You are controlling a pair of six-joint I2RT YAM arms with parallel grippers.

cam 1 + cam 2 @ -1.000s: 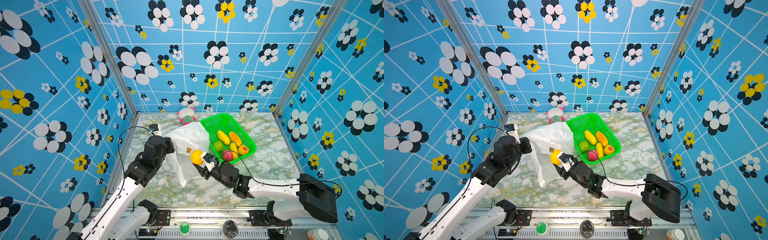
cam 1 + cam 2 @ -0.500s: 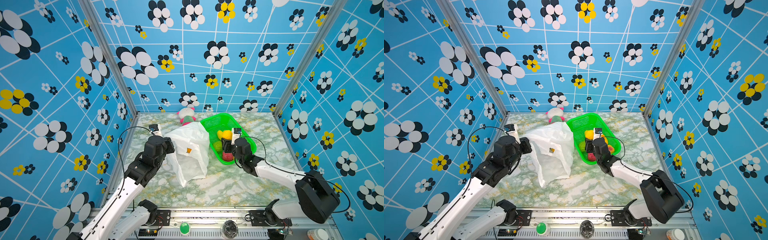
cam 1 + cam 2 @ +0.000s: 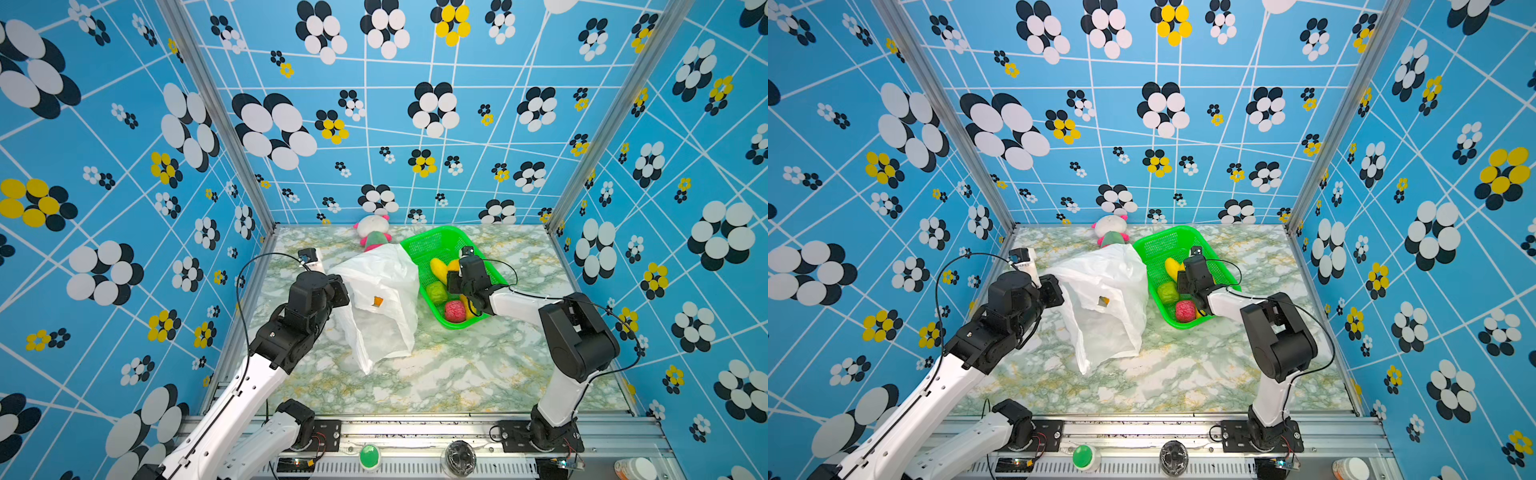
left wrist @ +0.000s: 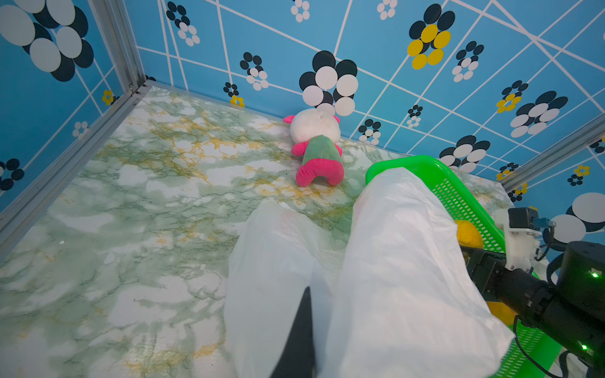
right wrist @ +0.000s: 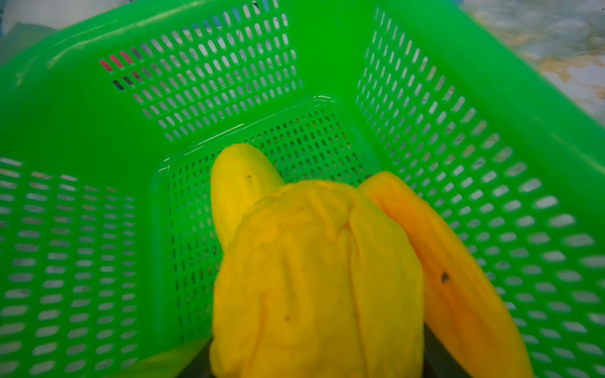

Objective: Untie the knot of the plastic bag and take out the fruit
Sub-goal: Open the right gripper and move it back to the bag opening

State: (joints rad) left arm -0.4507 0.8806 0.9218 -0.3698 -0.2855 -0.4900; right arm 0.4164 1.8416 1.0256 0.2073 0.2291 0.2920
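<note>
**A:** How will the plastic bag point(image 3: 382, 299) handle?

**B:** Thin, light, limp and slippery, I judge. It crumples and offers no firm edge. A bunched rim or handle strip is the place to take hold, not the flat film. It hangs partly lifted above the surface point(image 3: 457, 374), just beside the green basket point(image 3: 432, 237).

**A:** And the knot?

**B:** No view shows a tied knot. The mouth looks loose.

**A:** The left end effector point(image 3: 347, 293)?

**B:** Jaws together, clamped on the bag's edge. In the left wrist view the film drapes over 1 dark finger point(image 4: 304, 314).

**A:** The right end effector point(image 3: 452, 284)?

**B:** Down inside the basket, jaws partly apart and clamped on a wrinkled yellow fruit point(image 5: 314, 278). It looks soft, so a light grip across the middle suits it. 2 others lie just beside it: a long yellow fruit point(image 5: 239, 183) and an orange fruit point(image 5: 458, 278). A green fruit point(image 3: 436, 291) and a red fruit point(image 3: 455, 311) sit toward the basket's near end.
</note>
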